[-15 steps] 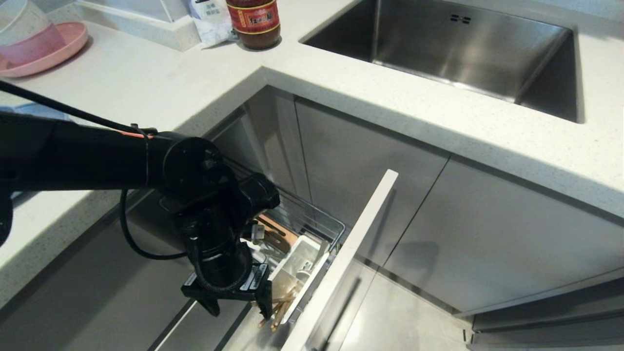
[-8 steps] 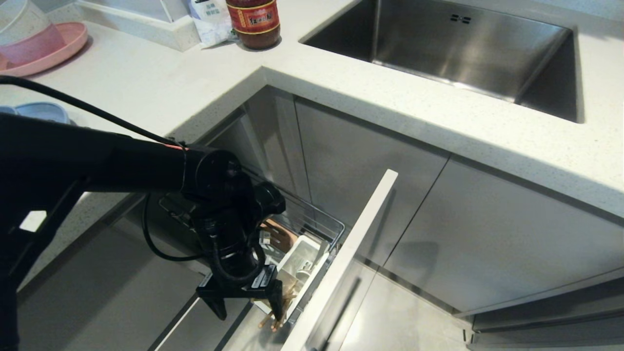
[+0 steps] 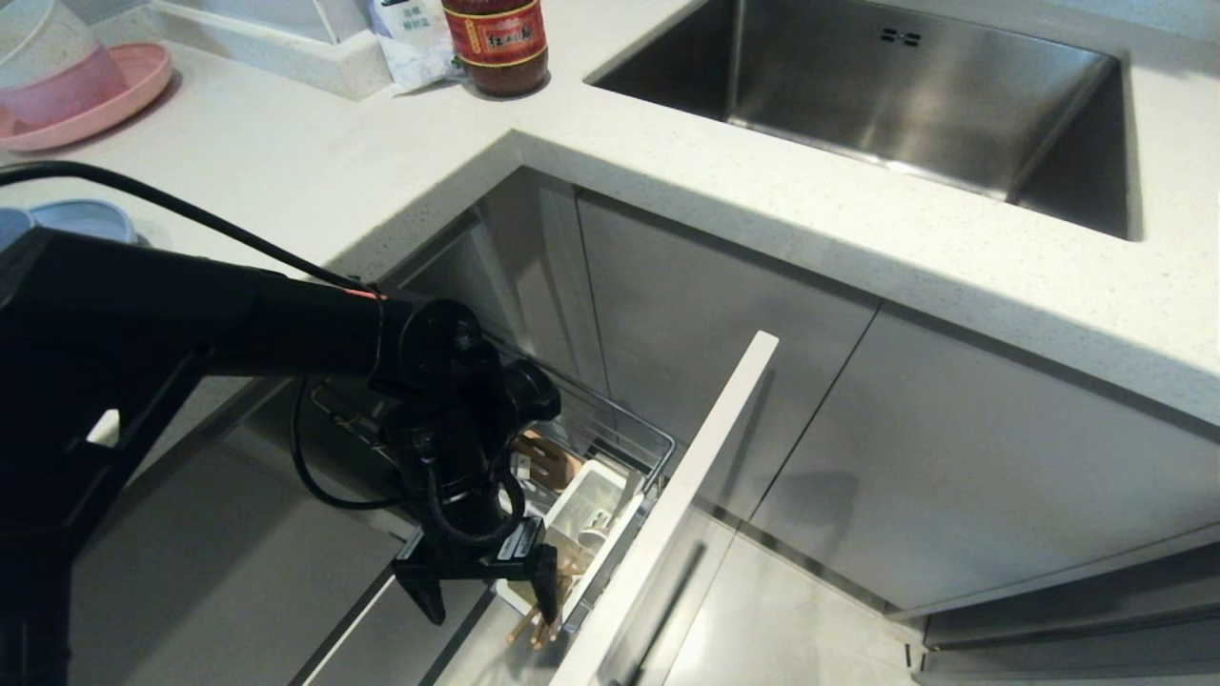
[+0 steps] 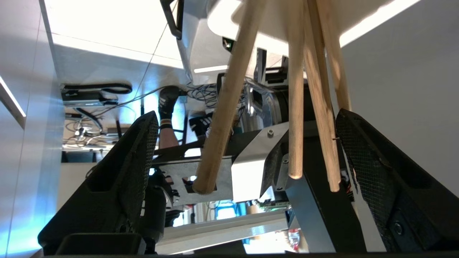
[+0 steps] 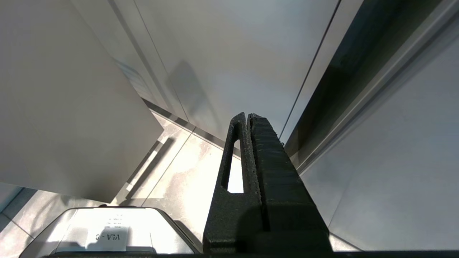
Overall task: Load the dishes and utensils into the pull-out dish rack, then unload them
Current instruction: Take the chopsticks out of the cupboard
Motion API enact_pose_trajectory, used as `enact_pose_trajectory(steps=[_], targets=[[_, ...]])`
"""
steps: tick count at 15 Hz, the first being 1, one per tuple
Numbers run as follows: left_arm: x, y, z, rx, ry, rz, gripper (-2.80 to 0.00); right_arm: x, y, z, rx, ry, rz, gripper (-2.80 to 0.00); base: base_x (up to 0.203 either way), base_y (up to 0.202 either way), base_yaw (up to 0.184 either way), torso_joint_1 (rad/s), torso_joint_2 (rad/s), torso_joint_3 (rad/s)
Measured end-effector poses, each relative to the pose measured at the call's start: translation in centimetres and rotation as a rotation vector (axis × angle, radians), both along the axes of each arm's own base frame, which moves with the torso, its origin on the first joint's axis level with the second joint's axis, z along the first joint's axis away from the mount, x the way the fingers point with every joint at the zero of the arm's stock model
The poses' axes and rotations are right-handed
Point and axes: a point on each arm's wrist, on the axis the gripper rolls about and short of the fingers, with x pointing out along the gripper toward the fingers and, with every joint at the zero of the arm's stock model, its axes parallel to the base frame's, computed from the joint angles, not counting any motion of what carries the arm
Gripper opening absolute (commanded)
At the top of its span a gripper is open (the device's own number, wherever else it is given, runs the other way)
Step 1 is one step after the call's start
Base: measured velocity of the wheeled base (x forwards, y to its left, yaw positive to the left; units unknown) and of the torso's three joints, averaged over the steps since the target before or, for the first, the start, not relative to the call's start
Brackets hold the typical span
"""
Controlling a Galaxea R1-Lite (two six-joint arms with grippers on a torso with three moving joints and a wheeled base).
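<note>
At the far left of the bench (image 3: 286,162), a pink plate (image 3: 114,95) carries a white-and-pink bowl (image 3: 43,57). Nearer along the same edge, part of the light-blue plate (image 3: 86,217) shows behind the left arm. It has not been loaded.

The left pincer (image 3: 481,595) hangs at the near end of the pull-out dish rack (image 3: 610,429), pointing downward. Over the last second the arm has carried it rightward and slightly lower. It has stayed over the chopsticks (image 3: 538,624), its right finger now crossing their ends. In the left wrist view the jaws stand wide apart, with the chopsticks (image 4: 296,107) in the gap and no pad pressing on any stick. The widening happened within that second. Judgement: either a release has just finished or a pick is being lined up. The frames do not settle which.

The chopsticks stand in the near end of the white utensil box (image 3: 581,514). Their long axis runs steeply, from the box toward the near left. The free ends project past the near rim of the box, and the sticks splay apart toward those ends. More than two sticks show.

The pale-grey cabinet front (image 3: 696,486) stands to the right of the rack, pulled out. The sink (image 3: 905,95) lies at the far right.

The right pincer (image 5: 249,123) is parked low beside the cabinet doors, fingers pressed together and empty.
</note>
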Motion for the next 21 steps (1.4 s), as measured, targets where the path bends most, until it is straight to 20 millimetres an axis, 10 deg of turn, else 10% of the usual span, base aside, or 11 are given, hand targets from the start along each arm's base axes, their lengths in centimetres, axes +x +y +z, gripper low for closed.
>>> enact_pose_trajectory(steps=[21], targets=[[1.9, 3.0, -0.8, 0.005, 0.031, -0.033, 0.00, 0.0, 0.0, 0.0, 0.000, 0.000, 0.000, -2.80, 0.000, 0.000, 0.000, 0.000, 0.00, 0.000]])
